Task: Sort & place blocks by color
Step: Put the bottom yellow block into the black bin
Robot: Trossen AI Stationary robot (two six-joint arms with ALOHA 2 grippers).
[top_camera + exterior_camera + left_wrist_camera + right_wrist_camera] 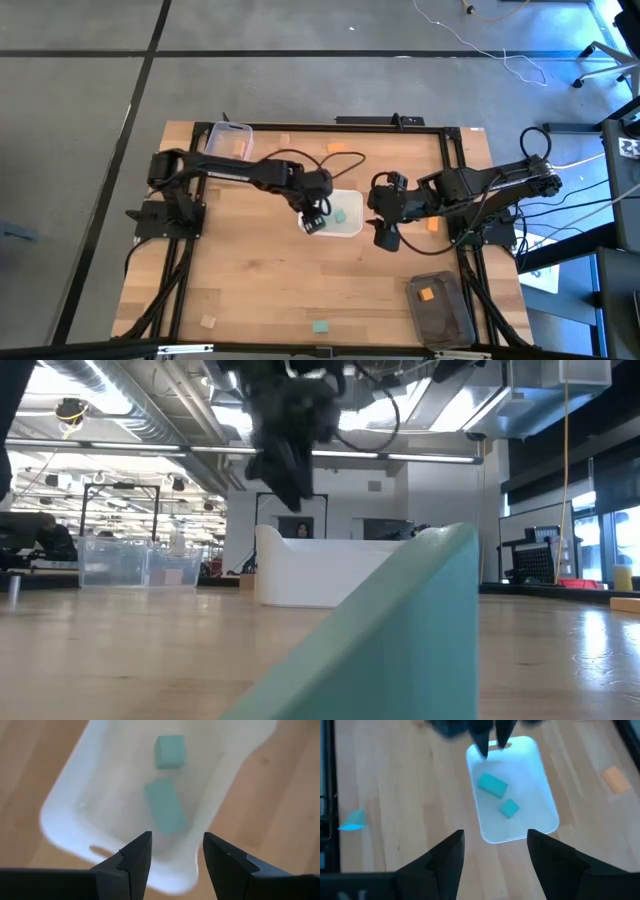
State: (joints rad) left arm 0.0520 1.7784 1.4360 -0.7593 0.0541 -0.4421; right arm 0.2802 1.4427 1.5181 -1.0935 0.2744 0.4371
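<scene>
The white tray (350, 226) sits mid-table and holds two teal blocks (166, 806) (170, 751), seen in the right wrist view as well (493, 785) (509, 808). My left gripper (315, 218) (175, 852) hangs open above the tray's left end, fingers pointing down, empty; the low view shows it above the tray (285, 460). My right gripper (384, 237) (495, 850) is open and empty just right of the tray. Loose blocks lie on the table: teal (320, 327) (400, 640), wood (207, 321), orange (345, 150) (432, 225) (615, 779).
A clear tub (228, 140) stands at the far left of the table with a block inside. A dark tub (440, 308) at the near right holds an orange block (425, 294). Cables run over the right edge. Bare wood lies between the tray and the near edge.
</scene>
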